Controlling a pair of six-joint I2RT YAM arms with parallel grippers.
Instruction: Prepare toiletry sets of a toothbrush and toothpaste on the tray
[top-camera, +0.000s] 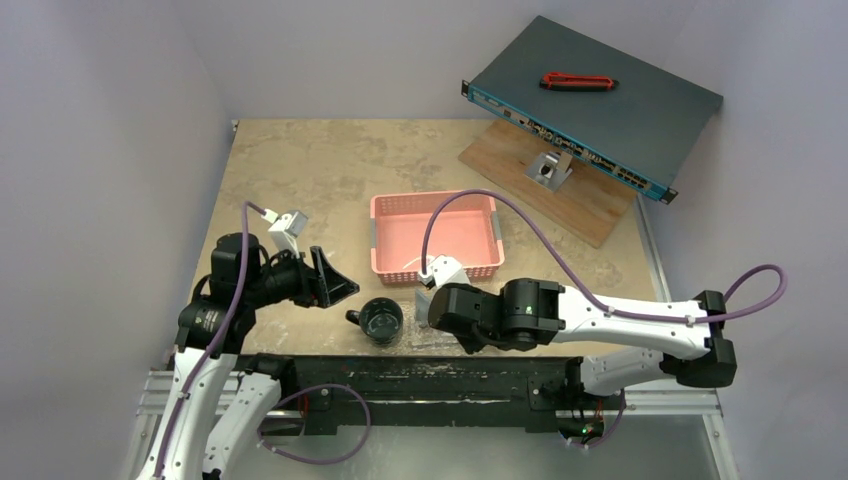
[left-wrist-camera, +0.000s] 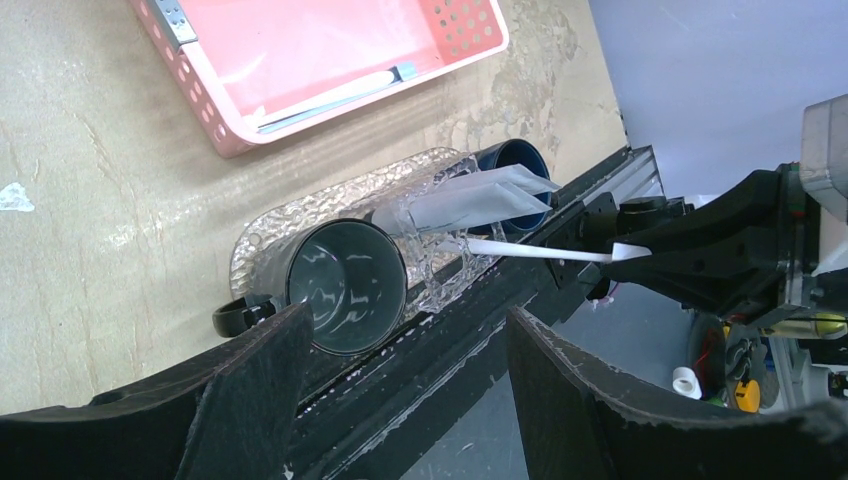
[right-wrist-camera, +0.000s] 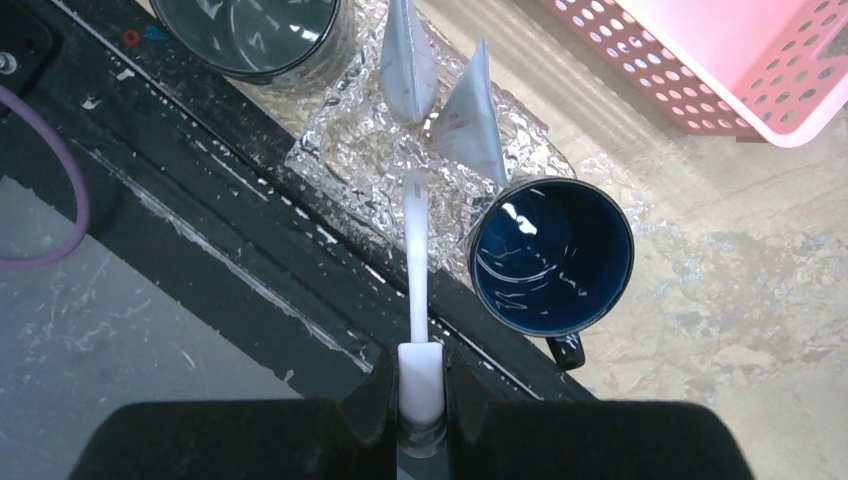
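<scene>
The clear, bumpy tray (right-wrist-camera: 345, 160) lies at the table's near edge. On it stand a dark grey mug (left-wrist-camera: 345, 285) and a blue mug (right-wrist-camera: 552, 255). Two pale toothpaste tubes (right-wrist-camera: 470, 125) lie between the mugs, one with red print. My right gripper (right-wrist-camera: 420, 375) is shut on the head of a white toothbrush (right-wrist-camera: 417, 270). The brush handle reaches over the tray beside the blue mug. My left gripper (left-wrist-camera: 400, 400) hangs open and empty to the left of the grey mug (top-camera: 382, 320). Another slim toothbrush (left-wrist-camera: 340, 95) lies in the pink basket (left-wrist-camera: 215, 125).
The pink slotted basket (top-camera: 380, 235) sits just behind the tray. A dark flat box (top-camera: 600, 115) with a red tool (top-camera: 578, 81) on top rests tilted on a wooden board (top-camera: 590, 205) at the back right. A black rail (top-camera: 440, 385) runs along the table's near edge.
</scene>
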